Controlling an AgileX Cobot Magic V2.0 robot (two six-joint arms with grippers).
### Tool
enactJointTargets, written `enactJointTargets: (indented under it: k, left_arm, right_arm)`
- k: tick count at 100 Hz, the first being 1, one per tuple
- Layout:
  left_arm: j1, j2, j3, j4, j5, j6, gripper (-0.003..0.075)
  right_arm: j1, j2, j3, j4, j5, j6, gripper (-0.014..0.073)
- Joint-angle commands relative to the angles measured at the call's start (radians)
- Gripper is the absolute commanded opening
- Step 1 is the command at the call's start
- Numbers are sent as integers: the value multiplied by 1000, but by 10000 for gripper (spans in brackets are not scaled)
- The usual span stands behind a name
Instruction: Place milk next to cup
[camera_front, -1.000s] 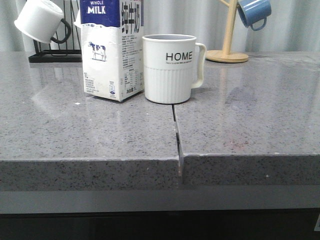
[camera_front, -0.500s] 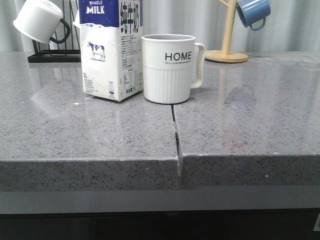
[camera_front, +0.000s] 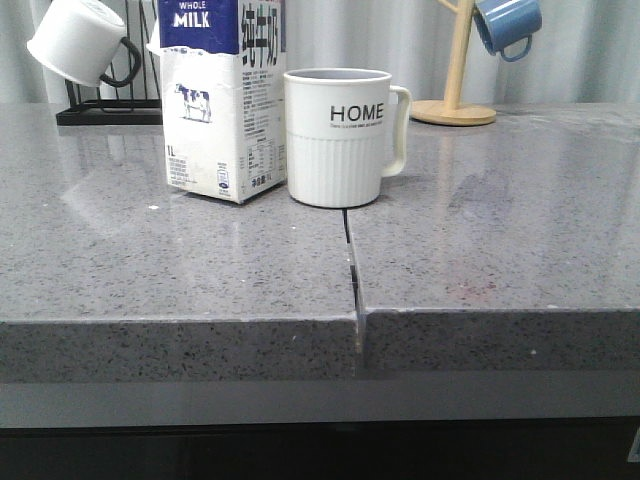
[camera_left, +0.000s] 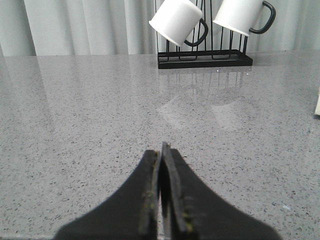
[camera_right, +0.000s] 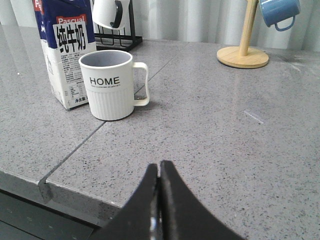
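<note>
The milk carton (camera_front: 222, 100), white with a blue "WHOLE MILK" top and a cow picture, stands upright on the grey counter, right beside the cream "HOME" cup (camera_front: 340, 137), on its left. Both also show in the right wrist view: the milk carton (camera_right: 67, 55) and the cup (camera_right: 107, 85), with the handle turned away from the carton. My left gripper (camera_left: 161, 155) is shut and empty, low over bare counter. My right gripper (camera_right: 160, 170) is shut and empty, near the counter's front edge, well short of the cup. Neither gripper shows in the front view.
A black rack (camera_left: 205, 59) with white black-handled mugs (camera_left: 176, 21) stands at the back left. A wooden mug tree (camera_front: 455, 100) with a blue mug (camera_front: 507, 25) stands at the back right. A seam (camera_front: 352, 270) runs through the counter below the cup.
</note>
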Motion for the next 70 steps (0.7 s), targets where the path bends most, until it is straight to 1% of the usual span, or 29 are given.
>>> enactJointTargets:
  k: [1, 33, 42, 52, 70]
  left_arm:
    - [-5, -32, 43, 0, -78, 0, -21]
    - [-5, -32, 43, 0, -78, 0, -21]
    - [-5, -32, 43, 0, -78, 0, -21]
    - [-5, -32, 43, 0, -78, 0, -21]
    - [-5, -32, 43, 0, -78, 0, -21]
  right_arm:
    - [-3, 12, -25, 0, -79, 0, -67]
    - [-3, 12, -25, 0, -79, 0, -67]
    - [-18, 5, -7, -7, -118, -1, -67]
    - [-92, 3, 39, -7, -204, -1, -67]
    - [-307, -9, 182, -6, -418, -1, -67]
